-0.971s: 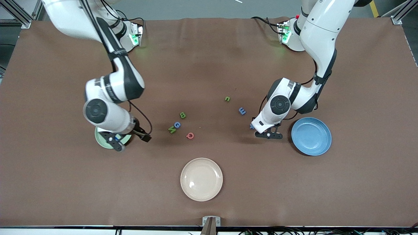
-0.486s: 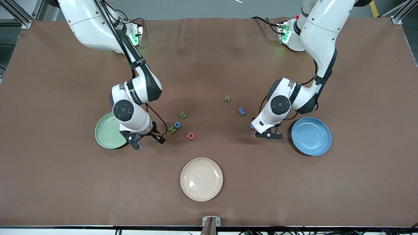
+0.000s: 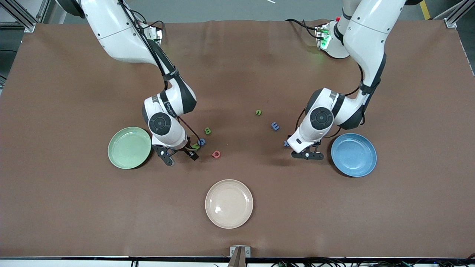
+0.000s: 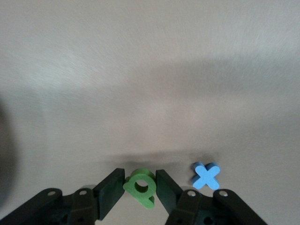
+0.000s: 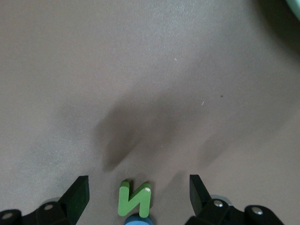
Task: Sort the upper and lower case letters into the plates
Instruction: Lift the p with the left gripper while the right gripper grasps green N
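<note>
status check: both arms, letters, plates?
Left gripper jaws shut on green q, blue x beside. Right gripper jaws open around green N. Mint plate and blue plate both empty. Nothing blocking.

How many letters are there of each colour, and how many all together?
Green letters: 4 (B, N, n, q)
Blue letters: 3 (G, m, x)
Red letter: 1
Total: 8 letters

2 white arms [image 3: 122,33], blk joints.
</note>
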You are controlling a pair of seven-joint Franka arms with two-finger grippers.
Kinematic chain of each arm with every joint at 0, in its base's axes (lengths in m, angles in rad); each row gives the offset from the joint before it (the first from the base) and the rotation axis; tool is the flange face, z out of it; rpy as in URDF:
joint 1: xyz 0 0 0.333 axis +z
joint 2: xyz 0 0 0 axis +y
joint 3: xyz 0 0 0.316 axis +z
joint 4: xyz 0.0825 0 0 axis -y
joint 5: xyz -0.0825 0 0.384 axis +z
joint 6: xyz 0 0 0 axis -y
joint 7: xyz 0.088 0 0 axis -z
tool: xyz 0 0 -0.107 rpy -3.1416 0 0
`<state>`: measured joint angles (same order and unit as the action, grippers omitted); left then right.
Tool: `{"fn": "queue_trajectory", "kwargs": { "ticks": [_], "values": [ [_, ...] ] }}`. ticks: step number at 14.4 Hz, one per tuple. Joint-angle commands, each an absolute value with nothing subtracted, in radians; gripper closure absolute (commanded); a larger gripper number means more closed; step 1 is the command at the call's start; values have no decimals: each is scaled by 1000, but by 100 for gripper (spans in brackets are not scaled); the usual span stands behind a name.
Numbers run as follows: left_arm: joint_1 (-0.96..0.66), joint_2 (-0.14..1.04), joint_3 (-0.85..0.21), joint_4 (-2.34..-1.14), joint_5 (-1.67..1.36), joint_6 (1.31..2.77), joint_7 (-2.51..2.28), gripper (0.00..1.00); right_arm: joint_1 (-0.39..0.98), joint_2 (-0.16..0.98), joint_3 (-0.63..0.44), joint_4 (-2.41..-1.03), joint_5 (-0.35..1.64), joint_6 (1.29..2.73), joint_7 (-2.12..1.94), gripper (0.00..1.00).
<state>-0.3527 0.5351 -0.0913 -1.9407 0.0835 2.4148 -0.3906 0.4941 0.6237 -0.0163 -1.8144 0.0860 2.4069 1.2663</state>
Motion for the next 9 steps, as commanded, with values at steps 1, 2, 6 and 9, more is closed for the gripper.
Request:
{"fn": "queue_trajectory", "kwargs": {
  "ticks": [1, 2, 6, 9],
  "values": [
    [-307, 433, -94, -1960, 104, 2340, -367, 90, 526, 632, -29, -1818, 54, 2422, 1324, 11],
    [-281, 410, -94, -1960, 104, 2318, -320, 90, 528, 634, -29, -1816, 45, 2422, 1336, 14],
    [-164, 357, -94, -1977, 106, 2255, -122, 90, 532, 646, -28, -1813, 38, 2444, 1359, 31],
    [-51, 362, -95, -1990, 133, 2266, 33, 89, 532, 646, -26, -1813, 40, 2445, 1367, 55]
  ]
}}
